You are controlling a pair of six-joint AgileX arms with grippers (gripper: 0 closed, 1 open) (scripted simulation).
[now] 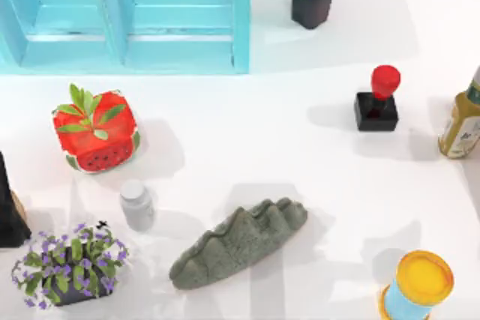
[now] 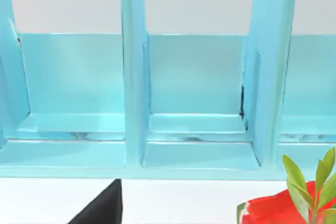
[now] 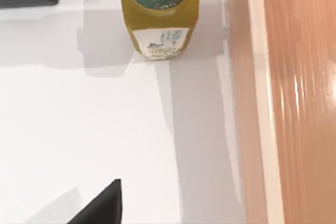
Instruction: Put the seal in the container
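left arm (image 1: 9,207): black, angular, tapering | wrist views: matte black pointed finger tip (image 2: 102,208), flat faces, no markings

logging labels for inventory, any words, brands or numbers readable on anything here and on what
Nothing can be read as text.
Yellow-green bottle: its white label carries dark print, and a green band above it has marks, all too blurred to read.
Seal, small white bottle, yellow-lidded can, turquoise container: no writing visible.
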